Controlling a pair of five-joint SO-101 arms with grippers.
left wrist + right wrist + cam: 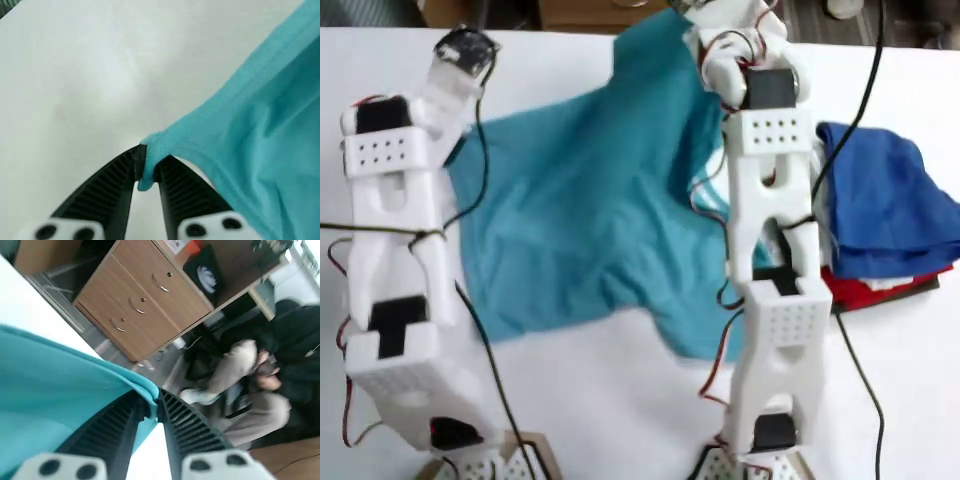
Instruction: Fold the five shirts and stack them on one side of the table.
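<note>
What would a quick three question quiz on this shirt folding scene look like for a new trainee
1. True or false: the left gripper is shut on a corner of the teal shirt.
2. Which shirt lies on top of the others beside the right arm? A: the red one. B: the blue shirt. C: a white one.
3. Fill in: the right gripper pinches an edge of the ___ shirt.
Key: 1 true; 2 B; 3 teal.
</note>
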